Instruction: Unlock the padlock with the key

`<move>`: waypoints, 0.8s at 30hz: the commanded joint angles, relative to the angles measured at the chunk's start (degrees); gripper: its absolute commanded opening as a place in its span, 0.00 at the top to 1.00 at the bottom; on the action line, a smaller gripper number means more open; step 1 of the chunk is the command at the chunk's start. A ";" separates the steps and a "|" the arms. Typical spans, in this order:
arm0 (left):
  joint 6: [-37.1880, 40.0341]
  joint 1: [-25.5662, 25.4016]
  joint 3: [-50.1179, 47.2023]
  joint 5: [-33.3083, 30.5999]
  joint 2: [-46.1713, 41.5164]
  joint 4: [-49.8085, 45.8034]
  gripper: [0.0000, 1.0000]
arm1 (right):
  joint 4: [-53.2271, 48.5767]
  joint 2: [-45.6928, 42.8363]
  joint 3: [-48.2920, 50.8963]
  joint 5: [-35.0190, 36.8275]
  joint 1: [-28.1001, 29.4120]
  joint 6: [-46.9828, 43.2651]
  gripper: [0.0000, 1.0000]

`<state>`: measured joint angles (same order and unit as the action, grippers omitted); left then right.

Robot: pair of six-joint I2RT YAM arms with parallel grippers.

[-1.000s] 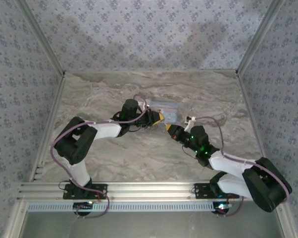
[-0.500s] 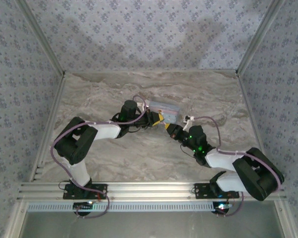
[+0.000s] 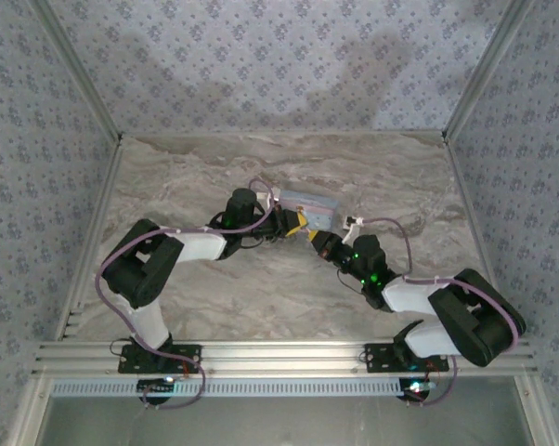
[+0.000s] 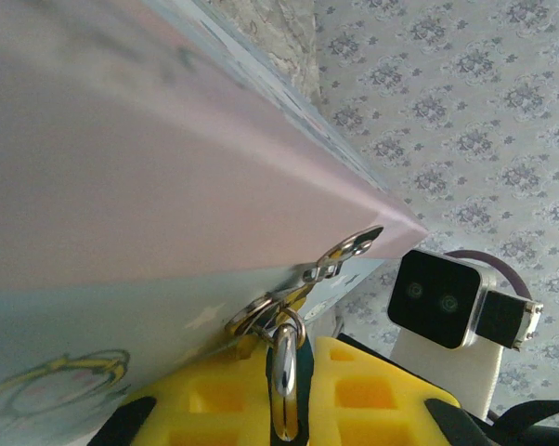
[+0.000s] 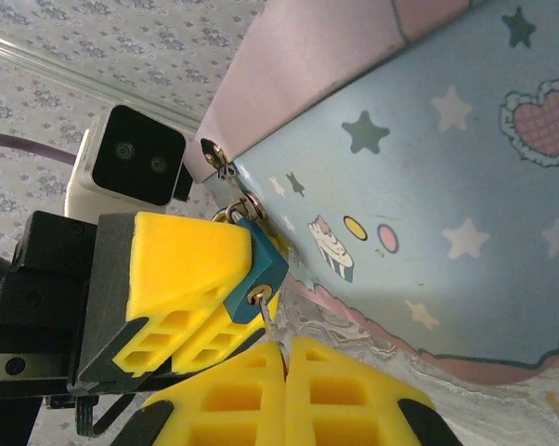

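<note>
Pinching the padlock (image 5: 258, 263) between its yellow pads, the left gripper (image 5: 231, 279) holds it at the hasp (image 4: 340, 255) on the tin box (image 5: 428, 177). That's the middle of the box's near side, mid-counter (image 3: 214, 297). The shackle (image 4: 284, 386) hangs through the hasp ring, sitting between the left fingers in the left wrist view. The right gripper (image 5: 282, 358) is pressed together on the key (image 5: 269, 327). Only its thin shank shows, running from the fingertips into the keyhole on the padlock's end face. Cannot tell whether the shackle is released. Both grippers nearly touch, just near of the box.
</note>
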<state>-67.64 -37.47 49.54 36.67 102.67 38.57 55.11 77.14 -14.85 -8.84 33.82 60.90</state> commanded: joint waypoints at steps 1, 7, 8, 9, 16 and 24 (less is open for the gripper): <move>-0.26 0.42 0.21 1.73 0.66 5.23 1.00 | 2.17 0.89 -1.74 -0.67 -0.30 0.54 1.00; -0.73 0.30 0.16 1.90 0.86 5.82 1.00 | 6.08 3.80 -2.07 -1.68 -0.51 1.46 1.00; -0.66 0.30 0.08 1.84 0.82 5.82 1.00 | 6.32 4.04 -2.19 -1.84 -0.43 1.66 1.00; -0.56 0.31 0.07 1.91 0.83 5.72 1.00 | 6.48 4.28 -2.35 -1.92 -0.42 1.67 1.00; -1.07 0.33 -0.28 2.35 1.05 6.98 1.00 | 8.24 4.80 -2.09 -1.95 -0.81 2.51 1.00; -3.14 0.25 -0.85 3.37 1.65 11.01 1.00 | 16.59 10.47 -2.80 -3.93 -1.48 8.55 1.00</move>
<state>-70.04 -36.62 48.88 36.36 104.05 43.40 66.06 85.69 -15.79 -11.70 32.62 66.08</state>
